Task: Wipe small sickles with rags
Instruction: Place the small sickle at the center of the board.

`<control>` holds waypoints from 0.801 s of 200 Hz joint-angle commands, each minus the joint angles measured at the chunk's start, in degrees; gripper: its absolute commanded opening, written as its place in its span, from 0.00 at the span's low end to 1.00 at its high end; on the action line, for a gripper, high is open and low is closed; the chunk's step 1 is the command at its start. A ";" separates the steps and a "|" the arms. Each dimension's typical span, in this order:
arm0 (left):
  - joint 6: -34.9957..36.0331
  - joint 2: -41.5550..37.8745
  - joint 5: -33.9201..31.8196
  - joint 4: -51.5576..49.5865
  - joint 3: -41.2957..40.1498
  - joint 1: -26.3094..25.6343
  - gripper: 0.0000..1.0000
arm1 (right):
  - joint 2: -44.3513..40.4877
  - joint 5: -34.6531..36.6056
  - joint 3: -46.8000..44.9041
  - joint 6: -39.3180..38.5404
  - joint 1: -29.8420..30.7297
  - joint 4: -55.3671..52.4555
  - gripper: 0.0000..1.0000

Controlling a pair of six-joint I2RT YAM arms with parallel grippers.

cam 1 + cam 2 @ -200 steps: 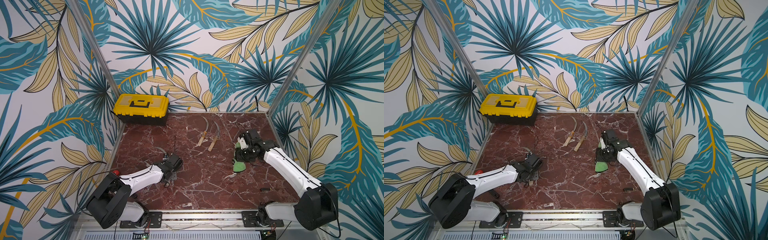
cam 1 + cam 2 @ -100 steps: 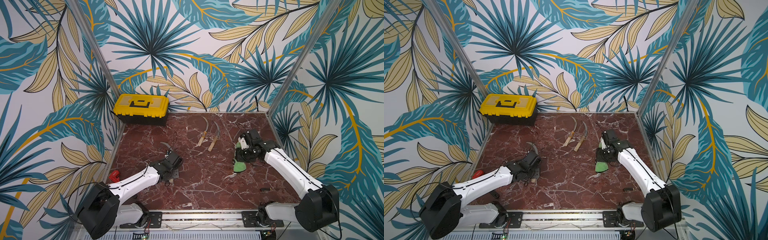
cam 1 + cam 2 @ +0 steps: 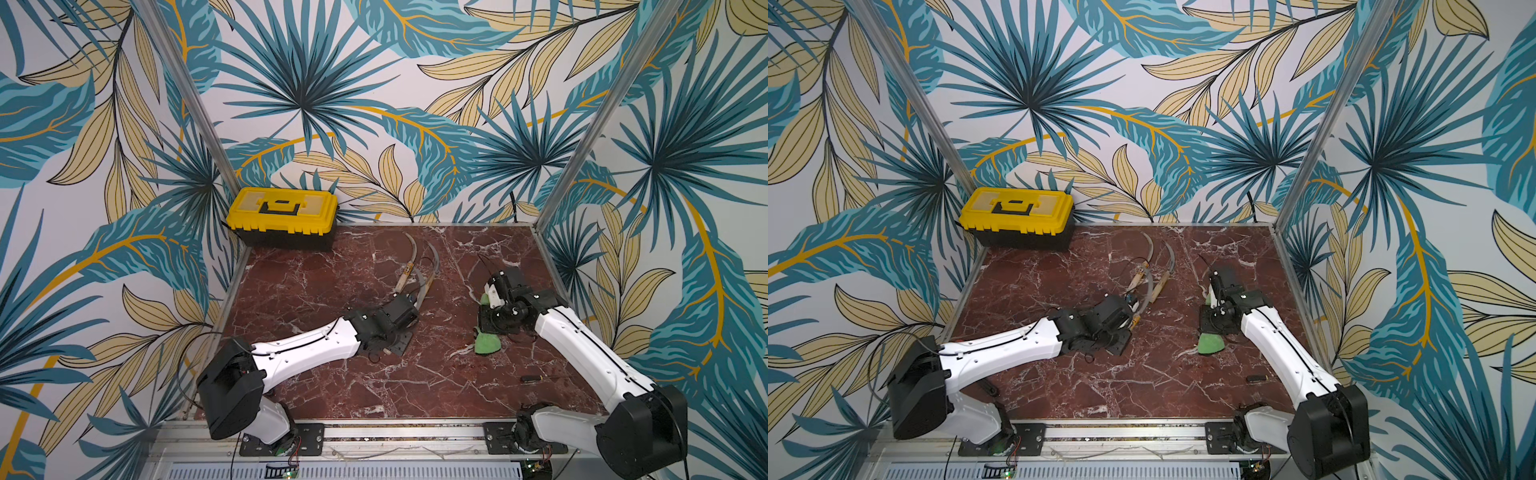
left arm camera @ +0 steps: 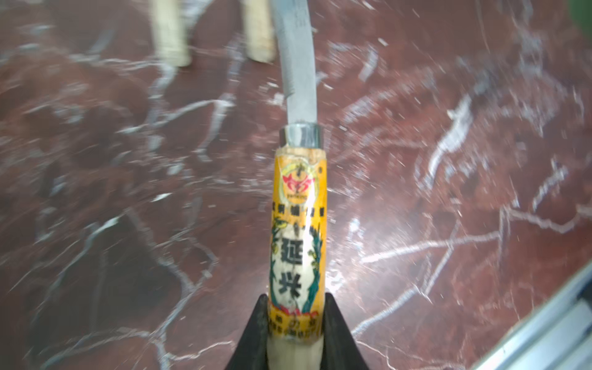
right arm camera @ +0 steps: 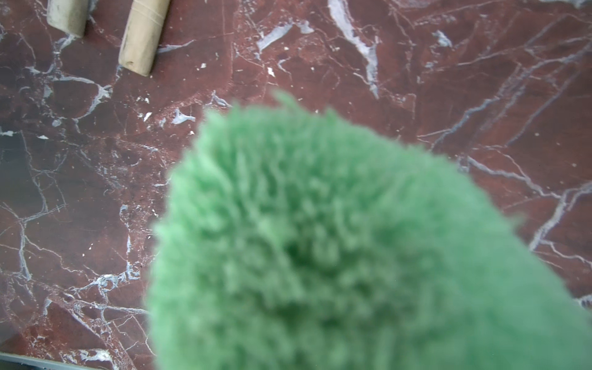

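Observation:
My left gripper (image 4: 296, 307) is shut on a small sickle (image 4: 298, 224), gripping the lower end of its pale handle below the orange label; the grey blade (image 4: 298, 64) curves away ahead of it. In both top views this gripper (image 3: 409, 309) sits mid-table, just in front of two more sickles (image 3: 432, 266) (image 3: 1163, 274) lying side by side. The right gripper (image 3: 484, 330) is shut on the green fuzzy rag (image 3: 487, 344), which hangs just above the marble right of centre. The rag (image 5: 336, 240) hides the right fingers in the wrist view.
A yellow and black toolbox (image 3: 282, 218) stands at the back left corner. A small dark object (image 3: 532, 378) lies near the front right. Metal posts and patterned walls close in the red marble table (image 3: 374, 386) on three sides.
The left arm has swung to the right and away from the front with its sickle, ending by the two lying sickles. The right arm and rag have shifted slightly to the right and toward the front.

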 commanded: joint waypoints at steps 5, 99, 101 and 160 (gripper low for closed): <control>8.39 4.30 5.81 1.14 3.81 -2.18 0.00 | -1.87 1.57 -0.86 0.67 -1.52 -2.20 0.14; 17.34 23.31 11.74 4.62 17.91 -3.50 0.00 | -1.62 2.62 -0.97 -0.82 -5.45 -3.57 0.14; 17.40 23.65 11.83 4.67 18.25 -3.45 0.00 | -1.55 2.63 -0.95 -0.90 -5.52 -3.65 0.14; 17.93 30.41 14.87 4.68 25.48 -1.76 0.00 | -0.82 1.87 -0.95 -1.19 -6.86 -3.60 0.14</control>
